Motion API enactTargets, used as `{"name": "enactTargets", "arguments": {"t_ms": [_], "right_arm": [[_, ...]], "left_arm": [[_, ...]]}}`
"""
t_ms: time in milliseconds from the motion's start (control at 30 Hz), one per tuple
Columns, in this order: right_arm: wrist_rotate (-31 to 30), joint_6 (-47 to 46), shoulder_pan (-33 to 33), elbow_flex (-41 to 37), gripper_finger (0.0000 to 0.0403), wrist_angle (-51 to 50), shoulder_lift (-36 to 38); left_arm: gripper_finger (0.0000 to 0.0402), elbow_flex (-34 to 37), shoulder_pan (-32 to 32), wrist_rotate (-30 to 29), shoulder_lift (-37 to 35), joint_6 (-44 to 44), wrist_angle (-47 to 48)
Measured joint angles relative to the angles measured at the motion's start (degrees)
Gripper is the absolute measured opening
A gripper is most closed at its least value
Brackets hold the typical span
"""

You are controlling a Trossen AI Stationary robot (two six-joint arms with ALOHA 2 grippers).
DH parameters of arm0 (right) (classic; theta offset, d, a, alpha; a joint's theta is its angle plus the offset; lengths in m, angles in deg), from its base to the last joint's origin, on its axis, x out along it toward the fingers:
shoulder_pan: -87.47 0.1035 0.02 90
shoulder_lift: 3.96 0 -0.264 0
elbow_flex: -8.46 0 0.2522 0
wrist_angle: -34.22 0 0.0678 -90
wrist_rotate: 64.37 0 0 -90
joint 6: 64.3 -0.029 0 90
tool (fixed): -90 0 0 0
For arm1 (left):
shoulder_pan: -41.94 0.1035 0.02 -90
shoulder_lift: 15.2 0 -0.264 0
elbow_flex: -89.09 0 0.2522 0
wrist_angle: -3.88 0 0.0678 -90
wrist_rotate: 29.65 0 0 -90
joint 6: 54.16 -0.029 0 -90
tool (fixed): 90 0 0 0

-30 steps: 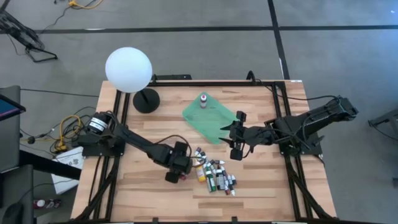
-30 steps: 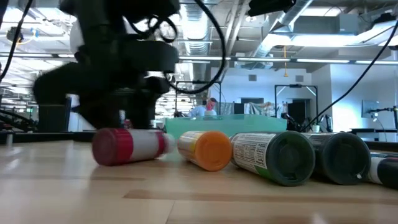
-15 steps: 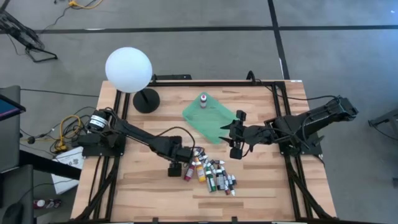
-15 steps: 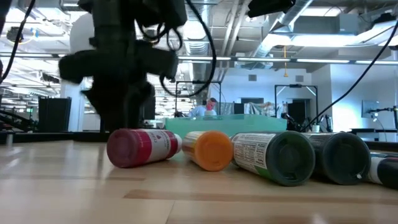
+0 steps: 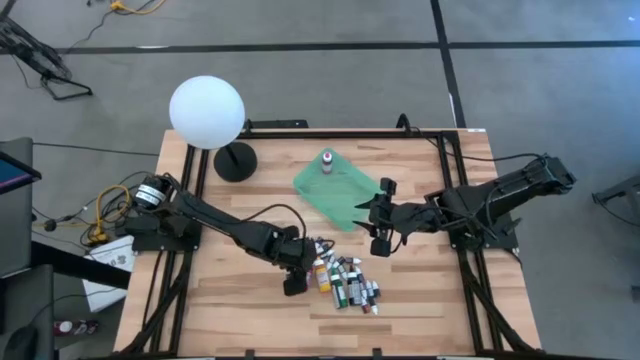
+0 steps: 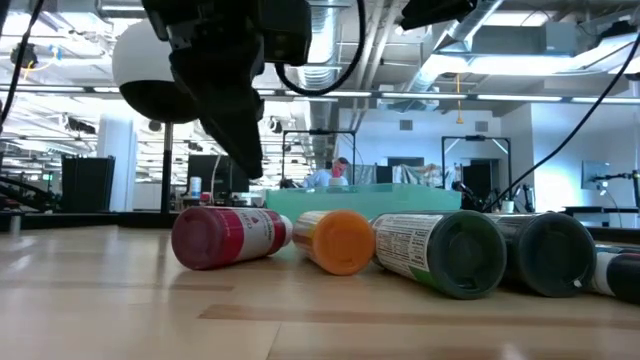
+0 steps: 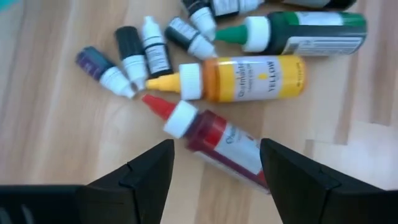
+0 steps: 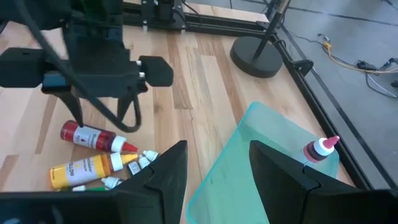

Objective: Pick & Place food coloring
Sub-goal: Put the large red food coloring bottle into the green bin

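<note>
One pile of food coloring bottles (image 5: 345, 280) is lying on the bench (image 5: 230, 320); one bottle (image 5: 327, 161) is standing on the green tray (image 5: 345, 195). One label is reading "YELLOW" (image 7: 239, 78). The left gripper (image 5: 292, 285) is hovering over the red bottle (image 7: 214, 140), fingers open and empty. The right gripper (image 5: 378, 215) is waiting near the tray, fingers apart, empty.

Even, bright light falls from the ceiling strips (image 6: 500, 97) overhead, leaving only soft, short shadows on the table (image 5: 230, 300). The white globe lamp (image 5: 206, 112) looks washed out. Seen low down, the dark arm (image 6: 225, 80) is backlit; nearest wood blurs.
</note>
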Motion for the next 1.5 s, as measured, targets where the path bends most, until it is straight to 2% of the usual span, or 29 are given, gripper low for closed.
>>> {"name": "enactTargets", "arguments": {"t_ms": [167, 433, 800, 1333, 1500], "right_arm": [[0.0, 0.0, 0.0, 0.0, 0.0164, -0.1, 0.0], [0.0, 0.0, 0.0, 0.0, 0.0164, -0.1, 0.0], [0.0, -0.3, 0.1, 0.0, 0.0164, -0.1, 0.0], [0.0, -0.6, 0.4, 0.0, 0.0164, -0.5, 0.0], [0.0, -0.6, 0.4, 0.0, 0.0164, -0.5, 0.0]], "left_arm": [[0.0233, 0.0, -1.1, -5.4, 0.1, 2.6, 0.1], [0.0233, 0.0, -2.5, -8.3, 0.1, 5.8, -1.8], [0.0233, 0.1, -3.3, -7.0, 4.0, 6.8, -3.9], [0.0233, 0.1, -3.7, -6.9, 4.2, 8.4, -2.6], [0.0233, 0.0, -4.0, -4.1, 6.4, 9.3, -3.1]]}}
